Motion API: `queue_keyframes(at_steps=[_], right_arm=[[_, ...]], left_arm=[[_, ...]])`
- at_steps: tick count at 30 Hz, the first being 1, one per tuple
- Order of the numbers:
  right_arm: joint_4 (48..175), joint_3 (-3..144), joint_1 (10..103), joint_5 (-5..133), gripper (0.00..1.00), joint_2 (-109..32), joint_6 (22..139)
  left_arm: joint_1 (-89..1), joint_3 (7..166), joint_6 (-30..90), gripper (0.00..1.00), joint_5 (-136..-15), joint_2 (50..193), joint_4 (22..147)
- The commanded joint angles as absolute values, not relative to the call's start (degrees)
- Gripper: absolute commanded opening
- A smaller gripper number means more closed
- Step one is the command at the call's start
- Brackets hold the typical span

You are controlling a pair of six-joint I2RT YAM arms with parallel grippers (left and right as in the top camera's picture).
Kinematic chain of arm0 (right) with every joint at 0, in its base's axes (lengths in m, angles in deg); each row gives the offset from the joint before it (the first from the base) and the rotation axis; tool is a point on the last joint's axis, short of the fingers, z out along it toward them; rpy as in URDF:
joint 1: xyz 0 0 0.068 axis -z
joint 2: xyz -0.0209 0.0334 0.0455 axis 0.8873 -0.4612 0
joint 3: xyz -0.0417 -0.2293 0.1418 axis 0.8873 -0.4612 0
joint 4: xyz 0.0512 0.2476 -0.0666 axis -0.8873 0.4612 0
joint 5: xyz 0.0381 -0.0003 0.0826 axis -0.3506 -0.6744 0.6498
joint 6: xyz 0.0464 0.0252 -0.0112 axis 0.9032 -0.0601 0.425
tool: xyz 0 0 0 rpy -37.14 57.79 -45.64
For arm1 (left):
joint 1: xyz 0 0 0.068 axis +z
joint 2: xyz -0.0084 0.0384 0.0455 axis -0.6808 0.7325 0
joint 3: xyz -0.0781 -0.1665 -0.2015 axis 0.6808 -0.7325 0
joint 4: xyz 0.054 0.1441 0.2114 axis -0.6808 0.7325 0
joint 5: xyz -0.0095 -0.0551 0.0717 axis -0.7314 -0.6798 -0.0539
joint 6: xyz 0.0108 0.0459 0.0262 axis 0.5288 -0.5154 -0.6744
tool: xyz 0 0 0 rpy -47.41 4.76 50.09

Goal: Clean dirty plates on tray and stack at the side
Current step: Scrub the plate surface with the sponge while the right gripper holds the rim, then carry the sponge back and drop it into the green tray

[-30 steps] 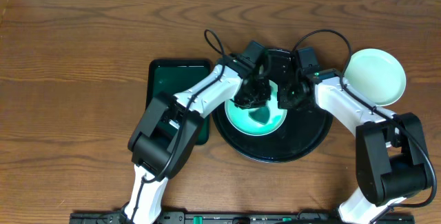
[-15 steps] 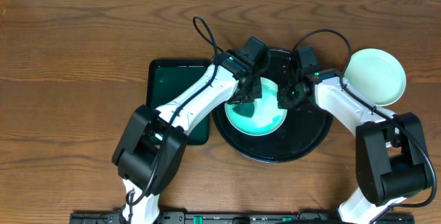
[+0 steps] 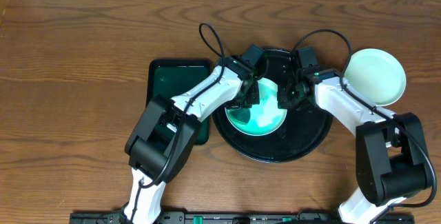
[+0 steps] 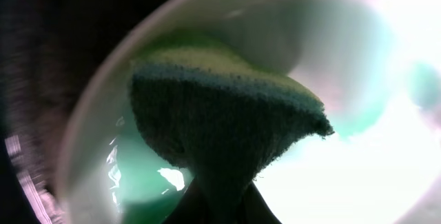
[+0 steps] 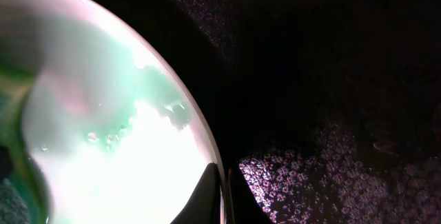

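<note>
Scrubbing a pinned plate on the tray: the grip could slip.
The left hand, closed on a green sponge, presses into the wet plate at the middle of the black tray. The right hand, shut, seems to pinch that plate's rim. A hard scrub could pull the slick rim free or tip the plate. Another plate sits on the desk at the right of the frame.

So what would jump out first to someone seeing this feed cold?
The teal-smeared plate in the middle of the black tray draws the eye first: the left jaws press a dark green sponge into it while the right jaws pinch its right rim. Next comes a pale, clean-looking plate lying on the wooden table just right of the tray.
</note>
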State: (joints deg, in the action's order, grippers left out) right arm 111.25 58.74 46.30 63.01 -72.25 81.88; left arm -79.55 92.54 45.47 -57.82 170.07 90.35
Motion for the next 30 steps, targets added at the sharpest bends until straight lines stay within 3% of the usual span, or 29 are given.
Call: queue_keyframes(at_steps=[1, 9, 18, 30], right_arm=[[110.6, 58.3, 44.8, 64.4, 0.01, -71.8, 81.6], [110.7, 58.3, 44.8, 64.4, 0.01, -71.8, 81.6], [110.7, 58.3, 44.8, 64.4, 0.01, -71.8, 81.2], [110.7, 58.3, 44.8, 64.4, 0.01, -71.8, 81.2]], left_arm=[[-81.0, 91.8, 42.1, 0.07, -73.4, 172.8, 87.4], [-79.6, 92.7, 39.9, 0.07, -77.4, 164.2, 86.1], [-70.2, 92.7, 37.4, 0.07, -63.0, 151.9, 97.6], [-54.0, 90.2, 26.7, 0.08, -53.0, 150.9, 112.8]])
